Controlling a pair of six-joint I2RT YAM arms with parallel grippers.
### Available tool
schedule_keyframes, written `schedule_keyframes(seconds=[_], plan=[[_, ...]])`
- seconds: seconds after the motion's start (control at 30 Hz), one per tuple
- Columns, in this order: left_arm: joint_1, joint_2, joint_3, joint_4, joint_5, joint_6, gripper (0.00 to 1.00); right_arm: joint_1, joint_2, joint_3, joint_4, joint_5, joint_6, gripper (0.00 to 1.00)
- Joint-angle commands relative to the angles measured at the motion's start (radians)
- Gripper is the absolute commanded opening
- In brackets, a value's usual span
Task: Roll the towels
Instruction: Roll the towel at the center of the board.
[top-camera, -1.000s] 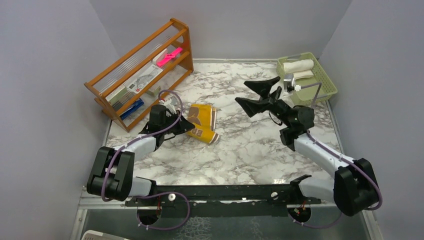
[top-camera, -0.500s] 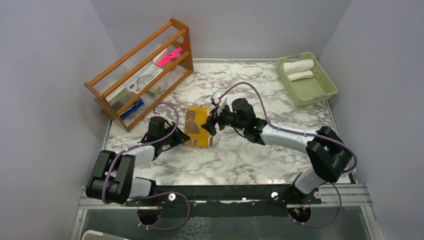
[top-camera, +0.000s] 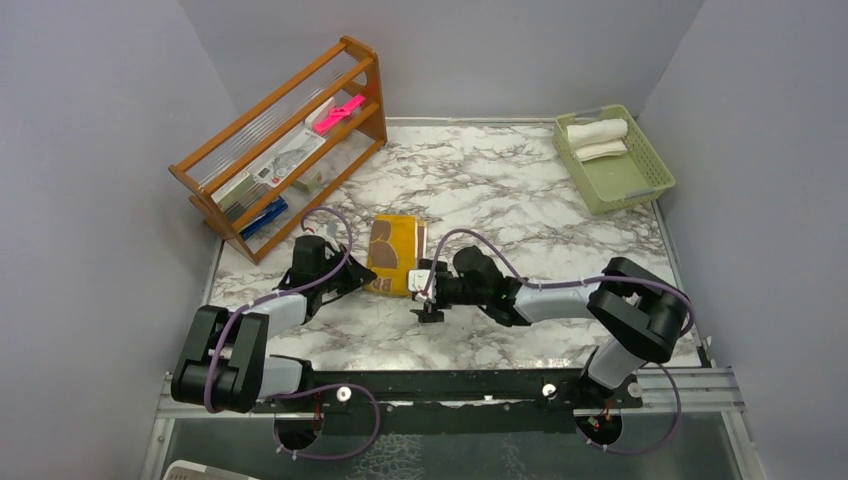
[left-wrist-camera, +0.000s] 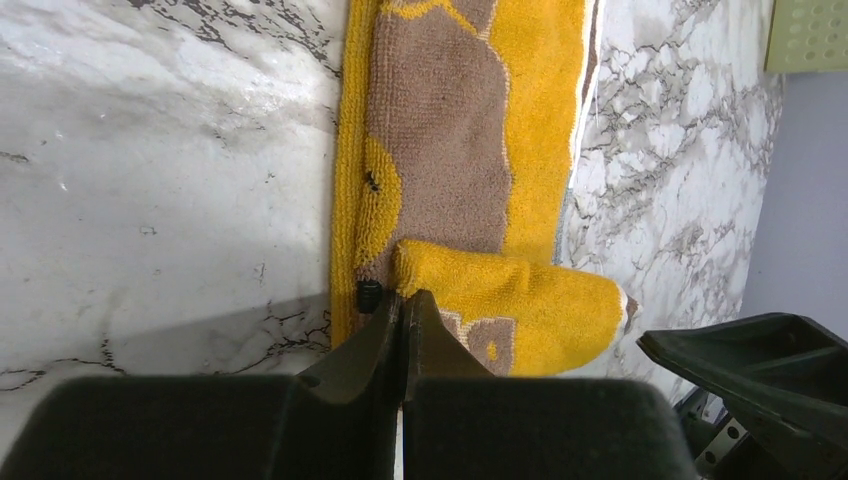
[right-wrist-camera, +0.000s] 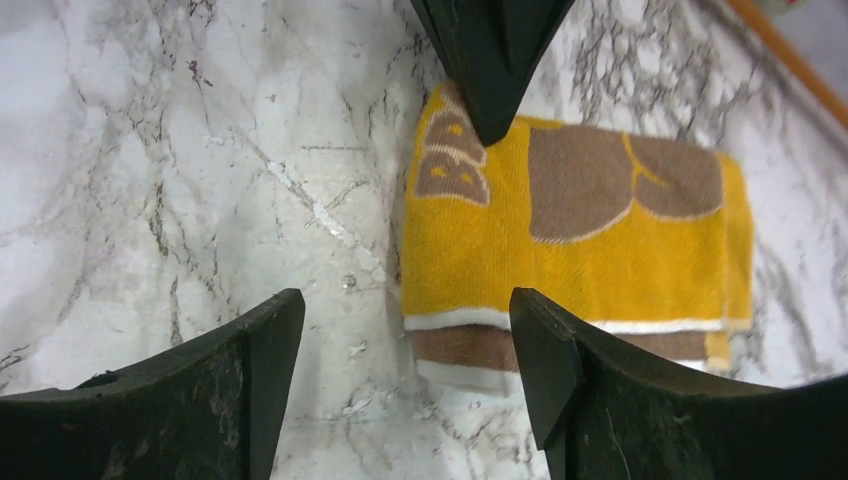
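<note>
Left wrist — mustard towel (left-wrist-camera: 450, 120) flat, nr end curled, brown print up.

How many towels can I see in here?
3, it seems: a yellow-and-brown towel lying on the marble table, and two white towels rolled in the green basket at the far right.

Materials check: soft cloth on a glossy stone-look counter (top-camera: 500, 190).
Yellow towel (top-camera: 395, 252): looped terry, matt, fuzzy, with brown patches. Counter smooth, marble-veined, catches glare. Rack (top-camera: 262, 110): varnished wood, slight sheen. Basket (top-camera: 622, 182): pale green perforated plastic; cream towels (top-camera: 597, 132) inside, matt cloth too. Left gripper (left-wrist-camera: 405, 300) and right gripper (right-wrist-camera: 405, 300): jaws matt black plastic, smooth.
</note>
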Motion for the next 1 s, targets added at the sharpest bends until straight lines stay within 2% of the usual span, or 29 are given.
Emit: schedule_keyframes(seconds=[0.0, 0.1, 0.27, 0.7, 0.97], plan=[[0.010, 0.013, -0.008, 0.007, -0.017, 0.012, 0.00, 0.018, 0.038, 0.054, 0.005, -0.054, -0.185, 0.74], [0.012, 0.020, -0.007, 0.011, -0.013, 0.011, 0.00, 0.035, 0.069, 0.059, 0.040, -0.019, -0.215, 0.70], [0.015, 0.027, -0.003, 0.015, -0.002, 0.011, 0.00, 0.047, 0.127, 0.127, -0.045, -0.028, -0.264, 0.51], [0.029, 0.031, -0.007, 0.017, 0.016, 0.020, 0.00, 0.059, 0.221, 0.165, -0.010, 0.073, -0.306, 0.47], [0.033, 0.038, -0.004, 0.017, 0.031, 0.028, 0.00, 0.061, 0.242, 0.149, 0.093, 0.137, -0.314, 0.47]])
